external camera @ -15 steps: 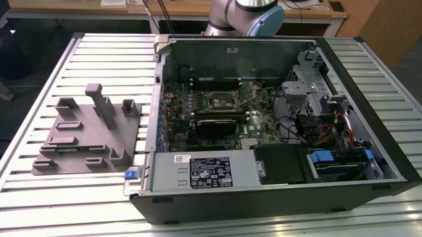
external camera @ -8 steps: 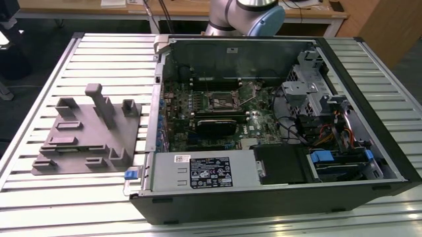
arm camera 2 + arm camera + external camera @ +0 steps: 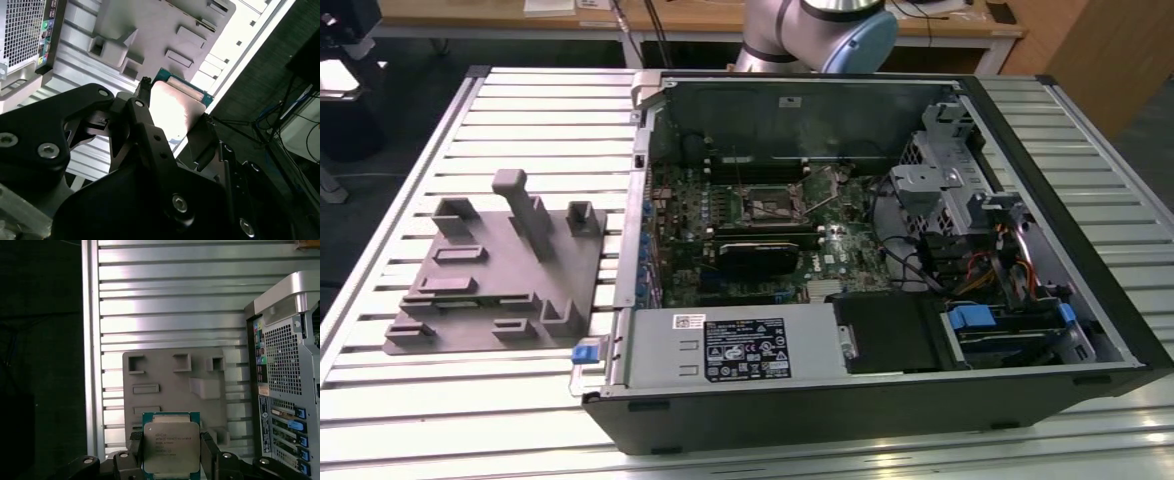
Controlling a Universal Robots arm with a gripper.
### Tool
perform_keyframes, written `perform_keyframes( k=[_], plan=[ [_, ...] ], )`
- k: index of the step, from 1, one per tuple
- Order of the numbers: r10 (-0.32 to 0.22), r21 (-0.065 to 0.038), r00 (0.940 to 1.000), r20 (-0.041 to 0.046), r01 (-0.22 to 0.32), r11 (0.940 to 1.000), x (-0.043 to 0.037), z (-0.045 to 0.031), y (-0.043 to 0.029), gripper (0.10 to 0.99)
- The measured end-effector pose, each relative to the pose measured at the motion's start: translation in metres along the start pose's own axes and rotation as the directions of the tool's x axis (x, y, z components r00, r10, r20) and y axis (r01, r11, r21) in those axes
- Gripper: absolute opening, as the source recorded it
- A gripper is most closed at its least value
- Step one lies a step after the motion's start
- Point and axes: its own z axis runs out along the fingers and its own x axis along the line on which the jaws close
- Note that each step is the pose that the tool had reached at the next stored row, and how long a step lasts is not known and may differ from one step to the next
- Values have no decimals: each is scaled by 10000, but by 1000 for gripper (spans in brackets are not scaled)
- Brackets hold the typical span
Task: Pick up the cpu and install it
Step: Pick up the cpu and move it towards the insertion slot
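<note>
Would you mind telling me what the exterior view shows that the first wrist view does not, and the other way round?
The exterior view adds the open inside of the computer case, with its motherboard and black socket frame, and part of the robot arm behind it. The first wrist view adds the cpu clamped in the pincer, and the case's rear port panel. Shared: the grey fixture block, the slatted table and the case itself.
</note>
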Motion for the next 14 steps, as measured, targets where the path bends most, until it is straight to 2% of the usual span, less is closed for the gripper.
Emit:
perform_keyframes(
  k=[14],
  plan=[
    [-1, -1, 10000, 1, 1, 10000, -218, 6, 14, 541]
  ],
)
